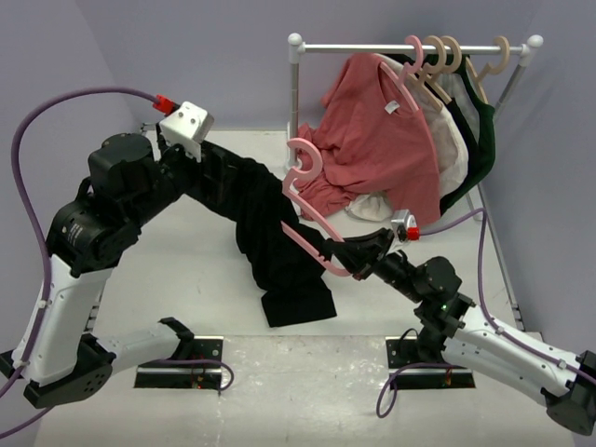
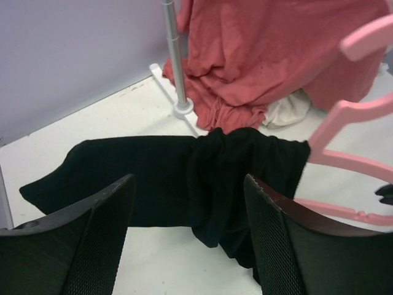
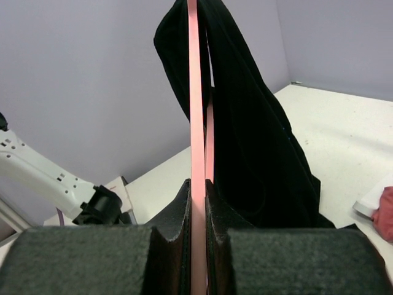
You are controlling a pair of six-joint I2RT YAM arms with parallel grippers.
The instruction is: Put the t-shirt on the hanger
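Observation:
The black t-shirt (image 1: 279, 265) is draped over one arm of the pink hanger (image 1: 305, 166), and its lower end reaches the table. In the left wrist view the t-shirt (image 2: 153, 178) stretches sideways beyond my fingers to the hanger (image 2: 350, 161). My left gripper (image 1: 240, 177) is open and empty just above the cloth; it also shows in the left wrist view (image 2: 190, 181). My right gripper (image 1: 340, 253) is shut on one end of the hanger and holds it raised and tilted. In the right wrist view the gripper (image 3: 198, 184) pinches the hanger (image 3: 194, 92), with the t-shirt (image 3: 258, 147) hanging on its right.
A white clothes rack (image 1: 410, 47) stands at the back right with a salmon-red shirt (image 1: 382, 140), beige hangers (image 1: 466, 60), a dark green garment (image 1: 482, 140) and a white cloth (image 1: 372, 205). The rack post's foot (image 2: 183, 109) stands just beyond the t-shirt.

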